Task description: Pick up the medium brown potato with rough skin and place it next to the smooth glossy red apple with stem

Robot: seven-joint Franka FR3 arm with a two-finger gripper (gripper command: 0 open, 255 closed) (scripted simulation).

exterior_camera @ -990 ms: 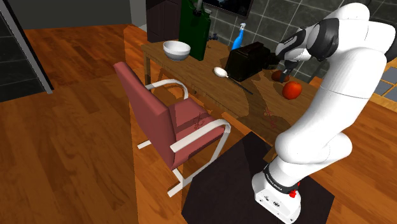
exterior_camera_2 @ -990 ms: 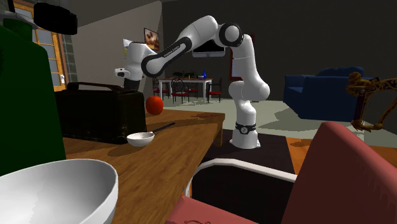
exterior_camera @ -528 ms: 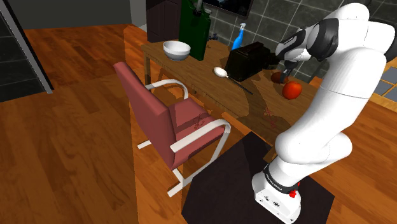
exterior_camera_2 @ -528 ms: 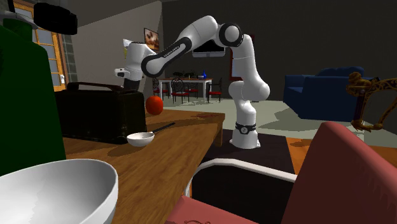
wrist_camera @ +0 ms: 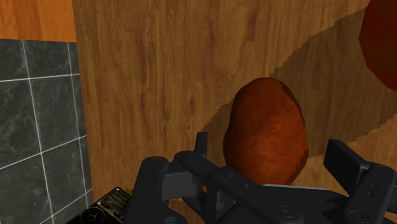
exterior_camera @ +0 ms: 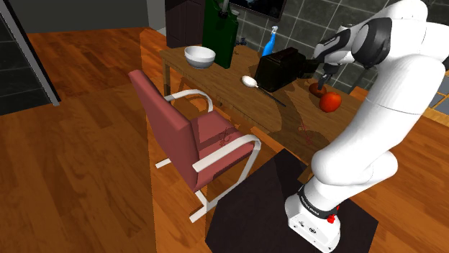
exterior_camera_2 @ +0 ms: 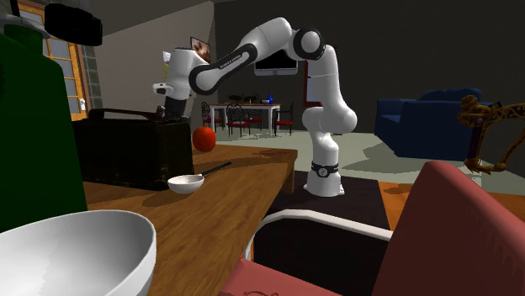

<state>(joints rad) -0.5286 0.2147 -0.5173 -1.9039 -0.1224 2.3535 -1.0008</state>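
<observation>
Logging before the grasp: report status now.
Pincer open, flanking potato, no contact. Potato lying on table, apple close beside it. Black radio nearby, not blocking.

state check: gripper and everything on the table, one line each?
gripper: open, fingers either side of the potato, not touching it
potato: lying on the table, not held
apple: on the table, apart from the potato
bowl: upright, empty
ladle: lying flat, cup up
</observation>
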